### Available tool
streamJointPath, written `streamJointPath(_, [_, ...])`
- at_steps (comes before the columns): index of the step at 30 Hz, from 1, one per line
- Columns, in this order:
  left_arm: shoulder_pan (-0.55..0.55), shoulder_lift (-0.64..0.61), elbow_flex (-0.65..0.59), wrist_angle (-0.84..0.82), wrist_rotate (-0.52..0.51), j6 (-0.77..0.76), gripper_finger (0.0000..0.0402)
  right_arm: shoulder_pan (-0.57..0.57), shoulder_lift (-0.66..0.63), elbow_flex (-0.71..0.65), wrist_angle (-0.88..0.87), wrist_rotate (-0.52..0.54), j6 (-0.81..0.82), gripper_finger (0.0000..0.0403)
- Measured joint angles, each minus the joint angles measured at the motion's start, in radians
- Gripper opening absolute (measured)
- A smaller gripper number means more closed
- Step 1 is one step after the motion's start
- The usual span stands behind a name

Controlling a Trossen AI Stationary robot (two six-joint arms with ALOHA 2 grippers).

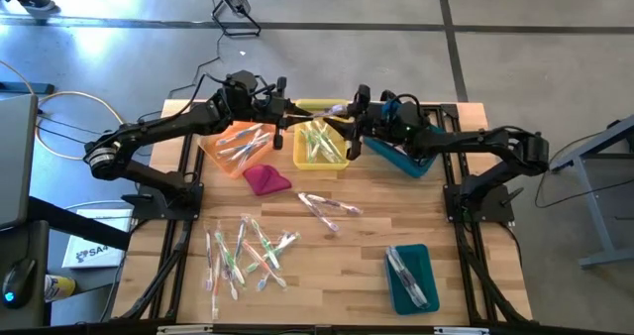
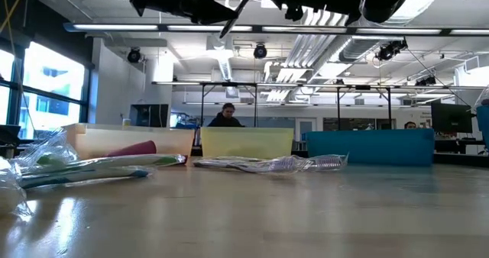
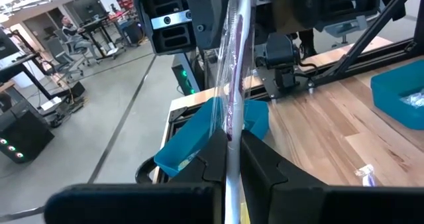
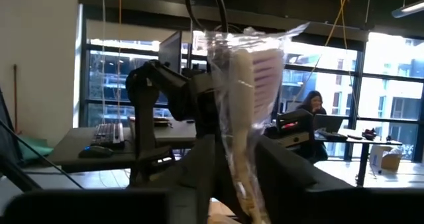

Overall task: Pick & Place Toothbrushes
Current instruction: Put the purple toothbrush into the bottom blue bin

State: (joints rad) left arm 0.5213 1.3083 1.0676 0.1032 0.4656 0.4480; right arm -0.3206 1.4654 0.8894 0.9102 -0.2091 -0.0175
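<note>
Here we see the big wooden table (image 1: pixel 347 256) with both dark arms reaching in from its left and right sides. Three bins sit along the far side: an orange bin (image 1: pixel 236 145) on the left, a yellow bin (image 1: pixel 320 142) in the middle, and a tilted teal bin (image 1: pixel 401 157) on the right. A second teal bin (image 1: pixel 411 278) lies at the near right corner with some wrapped brushes inside.

The left gripper (image 1: pixel 286 108) and the right gripper (image 1: pixel 349 109) meet high above the yellow bin (well off the table). Between them they hold one wrapped toothbrush (image 3: pixel 236 71). The left gripper's fingers (image 3: pixel 265 164) are squeezed tight on its clear wrapper. The right gripper's fingers (image 4: pixel 285 168) are still a little open around it, closing, and we can see the bristle head (image 4: pixel 255 68) sticking up past them.

A magenta cloth lump (image 1: pixel 265 179) lies just in front of the orange bin.

Many more toothbrushes (image 1: pixel 248 251) are scattered on the near left of the table. A small bunch (image 1: pixel 330 208) lies near the middle. Some are in the orange bin and some in the yellow bin.

A person (image 2: pixel 226 116) sits in the room far behind the table.
</note>
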Motion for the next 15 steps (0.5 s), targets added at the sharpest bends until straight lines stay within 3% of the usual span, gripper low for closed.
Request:
streamJointPath(5, [0.000,0.000,0.000,-0.001,0.000,-0.001,0.0016,-0.001,0.000,0.000,0.000,0.005,-0.015,0.0017])
streamJointPath(15, [0.002,0.000,-0.001,-0.001,-0.003,-0.002,0.0017,0.000,0.000,0.000,-0.006,0.029,-0.009,0.0010])
